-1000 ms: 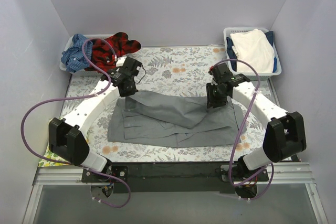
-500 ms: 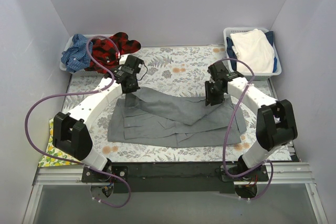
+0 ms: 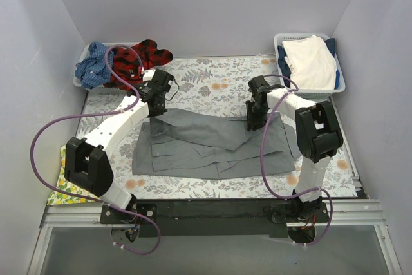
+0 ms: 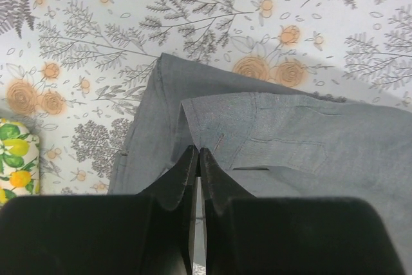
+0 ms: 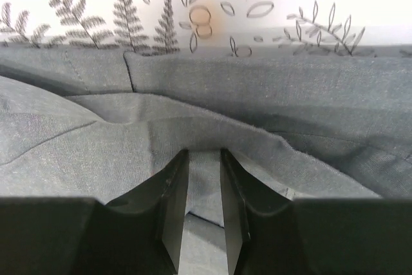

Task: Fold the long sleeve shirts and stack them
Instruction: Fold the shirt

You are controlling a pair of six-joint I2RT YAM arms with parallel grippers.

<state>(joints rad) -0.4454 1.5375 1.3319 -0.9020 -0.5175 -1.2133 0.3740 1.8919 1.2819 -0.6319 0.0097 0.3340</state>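
Observation:
The grey long sleeve shirt point(image 3: 212, 149) lies spread on the fern-print table cover point(image 3: 219, 85), with a long fold running across its upper part. My left gripper point(image 3: 156, 111) is at the shirt's far left corner. In the left wrist view its jaws point(image 4: 197, 151) are pressed shut on a corner of grey cloth point(image 4: 290, 133). My right gripper point(image 3: 253, 123) is at the far right end of the fold. Its jaws point(image 5: 205, 154) are part open over a ridge of grey cloth point(image 5: 257, 88). The red-black plaid shirt point(image 3: 138, 56) and the blue checked shirt point(image 3: 93, 66) lie bundled at the back left.
A white basket point(image 3: 341, 85) at the back right holds white cloth point(image 3: 312, 59) over dark blue cloth. The lemon-print cloth point(image 3: 61, 191) pokes out at the near left edge and shows in the left wrist view point(image 4: 16, 165). Purple cables loop from both arms.
The right gripper has moved down to the shirt's folded edge. The right arm's elbow has swung in and up. The fold still lies in about the same place.

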